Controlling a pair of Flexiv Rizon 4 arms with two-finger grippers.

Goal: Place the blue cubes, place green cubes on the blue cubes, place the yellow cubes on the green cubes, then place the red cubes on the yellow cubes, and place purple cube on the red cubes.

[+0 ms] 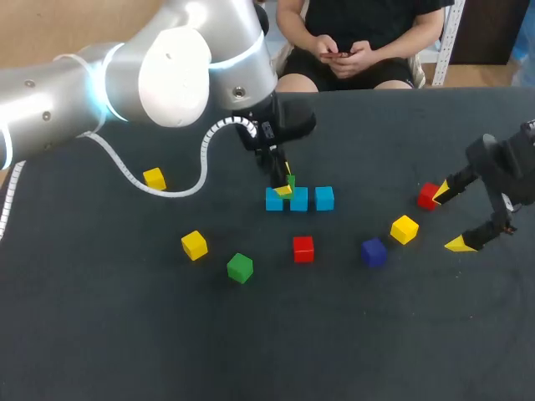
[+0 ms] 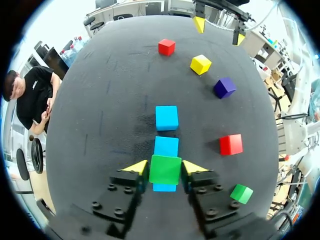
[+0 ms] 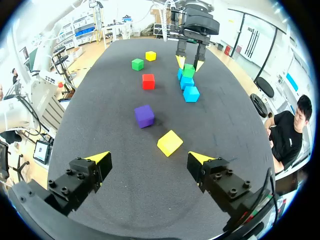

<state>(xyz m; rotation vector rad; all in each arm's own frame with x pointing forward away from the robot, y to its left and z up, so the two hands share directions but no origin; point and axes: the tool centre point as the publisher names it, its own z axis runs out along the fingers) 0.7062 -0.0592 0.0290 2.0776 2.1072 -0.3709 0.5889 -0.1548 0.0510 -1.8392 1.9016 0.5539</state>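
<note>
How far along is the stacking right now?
Done: three blue cubes sit in a row. In hand: the left hand grips one green cube above that row. Left: the other green cube, three yellow cubes, two red cubes and the purple cube lie loose. The right hand is open.

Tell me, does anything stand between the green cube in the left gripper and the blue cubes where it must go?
Nothing visible does. The left gripper holds the green cube right over the row of blue cubes, and the blue tops that show are bare. The nearest red cube lies off to the side of the row.
</note>
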